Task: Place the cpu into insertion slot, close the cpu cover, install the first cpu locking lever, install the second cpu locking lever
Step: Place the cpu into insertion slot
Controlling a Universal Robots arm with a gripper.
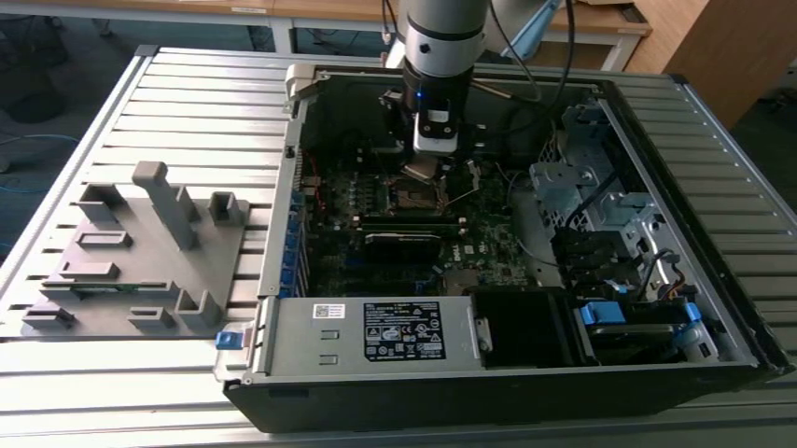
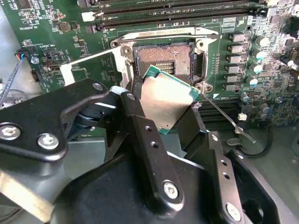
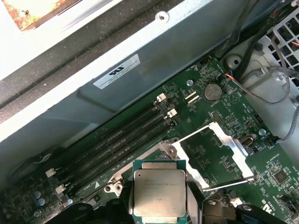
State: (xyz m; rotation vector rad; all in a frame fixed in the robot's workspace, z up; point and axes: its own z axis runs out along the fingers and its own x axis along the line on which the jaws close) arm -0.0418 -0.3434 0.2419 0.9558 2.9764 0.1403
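My gripper is shut on the cpu, a flat square chip with a silvery-brown face and green edge. It hangs just above the insertion slot inside the open computer case. In the second wrist view the black fingers pinch the cpu by two opposite edges, tilted over the bare socket. The cpu cover stands swung open beside the socket. A thin wire locking lever sticks out loose. In the first wrist view the cpu hides most of the socket.
Long black memory strips run next to the socket. A power supply and the case walls close in the board, with a drive cage on the exterior view's right. A grey fixture plate lies on the slatted table at the exterior view's left.
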